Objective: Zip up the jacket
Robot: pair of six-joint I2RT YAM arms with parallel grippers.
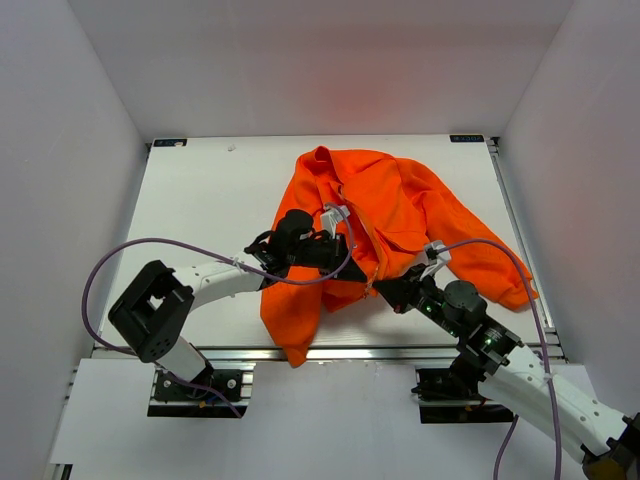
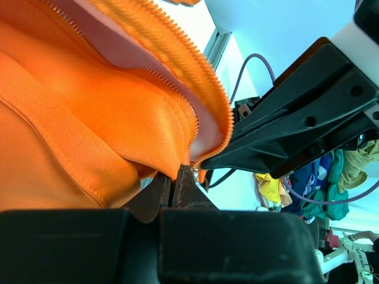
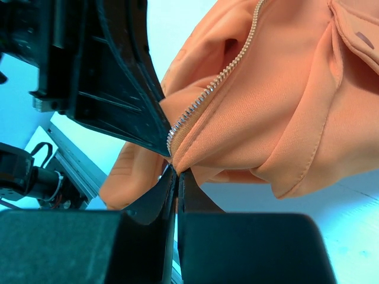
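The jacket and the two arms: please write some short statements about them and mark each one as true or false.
1. The jacket lies on the table. True.
2. The left end effector is open. False: it is shut on the jacket's edge beside the zipper.
3. The right end effector pinches jacket fabric. True.
4. The jacket is zipped to the collar. False: in the left wrist view its front edges stand apart, with pale lining showing.
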